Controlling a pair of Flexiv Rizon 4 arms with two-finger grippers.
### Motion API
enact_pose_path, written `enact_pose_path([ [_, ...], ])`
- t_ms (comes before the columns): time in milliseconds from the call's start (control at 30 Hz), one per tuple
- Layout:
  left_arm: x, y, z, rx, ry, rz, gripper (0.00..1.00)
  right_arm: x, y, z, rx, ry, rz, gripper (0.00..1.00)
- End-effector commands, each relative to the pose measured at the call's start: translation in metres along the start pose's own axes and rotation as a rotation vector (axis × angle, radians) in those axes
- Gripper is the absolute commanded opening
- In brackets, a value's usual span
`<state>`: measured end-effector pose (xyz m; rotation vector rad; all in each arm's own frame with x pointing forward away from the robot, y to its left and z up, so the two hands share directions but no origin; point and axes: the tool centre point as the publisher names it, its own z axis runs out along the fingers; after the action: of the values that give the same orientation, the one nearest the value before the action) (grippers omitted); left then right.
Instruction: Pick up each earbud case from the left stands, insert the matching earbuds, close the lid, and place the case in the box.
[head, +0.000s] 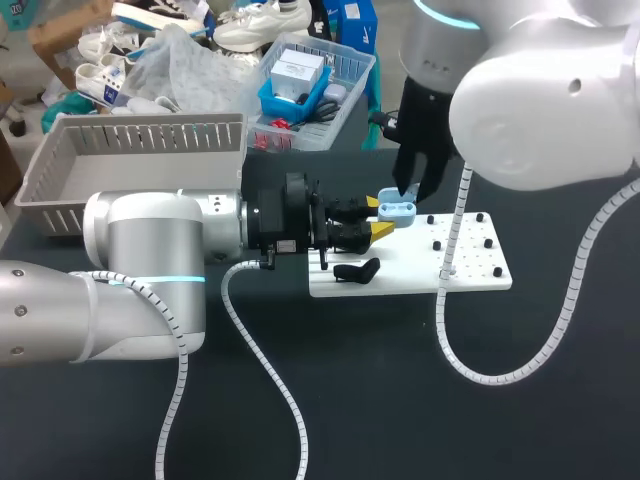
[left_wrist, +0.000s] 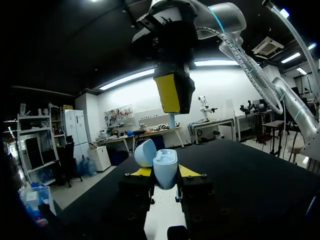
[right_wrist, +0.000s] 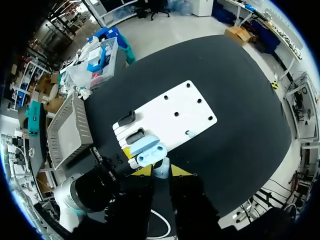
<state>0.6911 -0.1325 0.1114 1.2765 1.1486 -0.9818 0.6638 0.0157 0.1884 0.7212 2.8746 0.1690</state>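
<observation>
A light blue earbud case (head: 398, 210) with its lid (left_wrist: 145, 152) open is held above the white stand board (head: 470, 258). My left gripper (head: 380, 217) is shut on the case body (left_wrist: 165, 169) from both sides. My right gripper (head: 409, 189) hangs straight above the case, shut on a light blue earbud (right_wrist: 161, 169) whose stem (left_wrist: 171, 120) points down at the open case (right_wrist: 148, 150). A black case (head: 357, 270) lies on the board near the left gripper, and in the right wrist view two black cases (right_wrist: 126, 118) show on the board's stands.
A grey slatted box (head: 130, 160) stands at the back left of the table. A clear bin (head: 335, 90) with blue items sits behind the board. Small black pegs (head: 487, 243) dot the board's right half. My left arm's cable (head: 260, 350) trails over the dark table.
</observation>
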Motion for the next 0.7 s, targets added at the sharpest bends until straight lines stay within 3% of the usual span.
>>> enact_pose_path([
  [33,0.0005,-0.0003,0.0001,-0.003,-0.003,0.002,0.0,-0.0002,0.0049,0.0012,0.007,-0.007,-0.001,0.0],
  [700,0.0005,-0.0003,0.0001,-0.003,-0.003,0.002,0.0,-0.0042,0.011,0.0088,0.011,0.009,-0.025,0.0],
])
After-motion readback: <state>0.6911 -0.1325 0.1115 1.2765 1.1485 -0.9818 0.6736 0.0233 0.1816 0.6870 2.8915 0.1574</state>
